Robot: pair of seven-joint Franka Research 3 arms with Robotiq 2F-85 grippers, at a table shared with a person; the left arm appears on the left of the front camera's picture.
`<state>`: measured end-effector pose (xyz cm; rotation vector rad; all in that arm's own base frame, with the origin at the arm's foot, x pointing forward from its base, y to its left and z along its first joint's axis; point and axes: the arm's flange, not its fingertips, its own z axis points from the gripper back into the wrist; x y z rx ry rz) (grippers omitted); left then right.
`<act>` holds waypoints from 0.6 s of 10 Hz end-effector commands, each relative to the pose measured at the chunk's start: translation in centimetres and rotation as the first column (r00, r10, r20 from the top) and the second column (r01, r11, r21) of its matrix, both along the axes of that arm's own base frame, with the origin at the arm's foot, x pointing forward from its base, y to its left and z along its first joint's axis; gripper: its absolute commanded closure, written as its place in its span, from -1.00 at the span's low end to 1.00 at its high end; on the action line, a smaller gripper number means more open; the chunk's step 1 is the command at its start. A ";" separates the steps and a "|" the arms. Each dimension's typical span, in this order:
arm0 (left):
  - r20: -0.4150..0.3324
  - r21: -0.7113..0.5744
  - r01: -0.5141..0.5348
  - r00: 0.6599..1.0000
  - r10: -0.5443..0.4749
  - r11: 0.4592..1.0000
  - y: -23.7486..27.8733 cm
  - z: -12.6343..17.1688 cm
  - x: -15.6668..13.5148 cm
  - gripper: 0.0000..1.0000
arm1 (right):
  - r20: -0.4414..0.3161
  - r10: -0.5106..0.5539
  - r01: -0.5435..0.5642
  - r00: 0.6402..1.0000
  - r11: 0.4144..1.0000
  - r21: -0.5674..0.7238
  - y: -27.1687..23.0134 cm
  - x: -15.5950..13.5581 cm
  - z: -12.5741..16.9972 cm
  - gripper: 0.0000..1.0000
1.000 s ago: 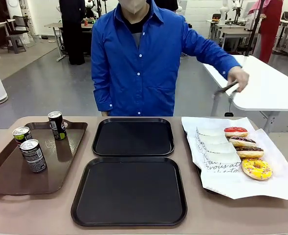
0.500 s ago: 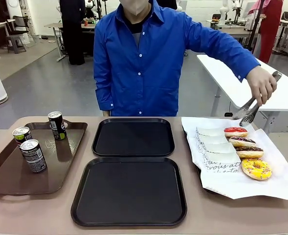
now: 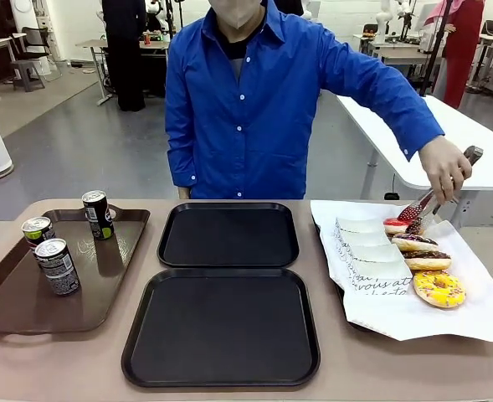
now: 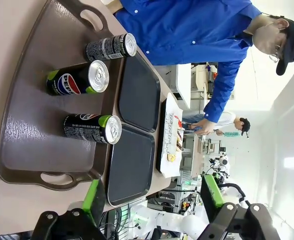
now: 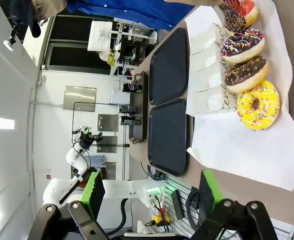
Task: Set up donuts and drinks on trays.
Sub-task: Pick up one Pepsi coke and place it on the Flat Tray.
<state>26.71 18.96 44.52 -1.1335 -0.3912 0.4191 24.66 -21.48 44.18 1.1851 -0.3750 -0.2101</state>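
— Donuts point(image 3: 428, 260), where were they?
— Right of frame, four rowed on white paper point(image 3: 480, 322), a person's tongs point(image 3: 420, 205) at the red-glazed one point(image 3: 395, 224). Three cans point(image 3: 58, 265) stood on the brown tray point(image 3: 20, 310), left; black trays point(image 3: 221, 327) centre. Left gripper point(image 4: 151, 197) and right gripper point(image 5: 149, 195) gaped, holding nothing.

Grey floor point(image 3: 79, 151), white table point(image 3: 480, 134) behind

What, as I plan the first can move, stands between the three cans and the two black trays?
Nothing tall: only the raised rim of the brown tray that the cans stand on lies between them and the neighbouring black trays.
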 end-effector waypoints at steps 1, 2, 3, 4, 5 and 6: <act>0.008 -0.020 -0.005 1.000 0.005 1.000 0.0 0.2 0.1 -1.00 | 0.026 0.001 -0.002 1.000 1.000 0.016 0.0 0.2 0.0 -1.00; 0.008 -0.020 -0.005 1.000 0.005 1.000 0.0 0.2 0.1 -1.00 | 0.026 0.001 -0.002 1.000 1.000 0.016 0.0 0.2 0.0 -1.00; 0.008 -0.020 -0.005 1.000 0.005 1.000 0.0 0.2 0.1 -1.00 | 0.026 0.001 -0.002 1.000 1.000 0.016 0.0 0.2 0.0 -1.00; 0.008 -0.020 -0.005 1.000 0.005 1.000 0.0 0.2 0.1 -1.00 | 0.026 0.001 -0.002 1.000 1.000 0.016 0.0 0.2 0.0 -1.00; -0.001 0.001 0.000 1.000 0.000 1.000 0.0 0.0 0.0 -1.00 | 0.026 0.001 -0.002 1.000 1.000 0.016 0.0 0.2 0.0 -1.00; 0.014 0.037 -0.002 1.000 0.002 0.999 -0.4 0.6 -0.3 -1.00 | 0.026 0.001 -0.002 1.000 1.000 0.016 0.0 0.2 0.0 -1.00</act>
